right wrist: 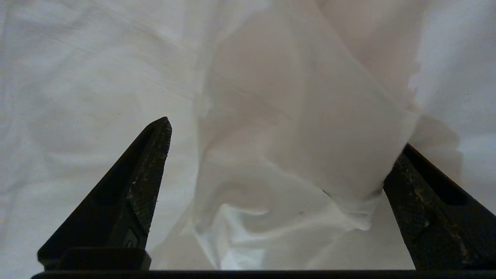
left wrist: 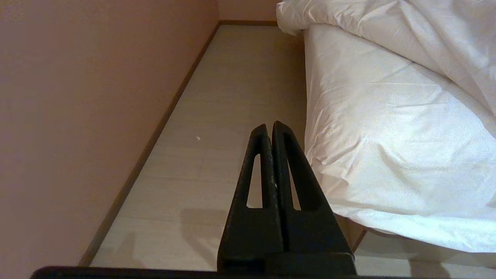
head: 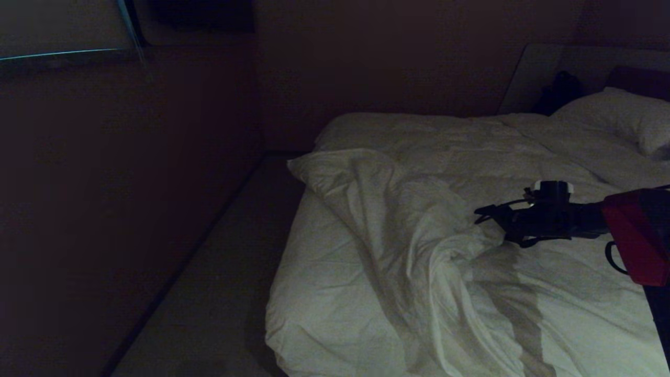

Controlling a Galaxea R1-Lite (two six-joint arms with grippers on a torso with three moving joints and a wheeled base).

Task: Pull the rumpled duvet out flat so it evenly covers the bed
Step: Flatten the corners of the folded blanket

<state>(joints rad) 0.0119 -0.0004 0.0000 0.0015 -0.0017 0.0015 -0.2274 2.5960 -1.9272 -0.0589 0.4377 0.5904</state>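
The right tool (right wrist: 279,135) stands with its two black fingers (right wrist: 135,182) spread as wide as they go, and a raised fold of the duvet (right wrist: 294,128) lies in the gap between them. One finger is partly hidden behind that fold, the other stands clear of it over flatter cloth; nothing is gripped. In the head view the right tool (head: 484,213) reaches in from the bed's right side, level above the duvet (head: 419,225), its tips pointing at a bunched ridge of cloth that runs from the far left corner of the bed (head: 309,293) toward the near right. To the left of that ridge the smoother mattress sheet (head: 319,262) is bare, down to the bed's left edge. Right of the ridge the duvet is spread in softer creases under the arm. A white pillow (head: 623,118) lies at the bed's far right end, beside a dark shape I cannot identify.

The left tool (left wrist: 270,130) is pressed fully together and empty, off the bed's left side above the pale floor (left wrist: 232,97), near the hanging sheet but apart from it, between the bed and the wall (left wrist: 97,97).
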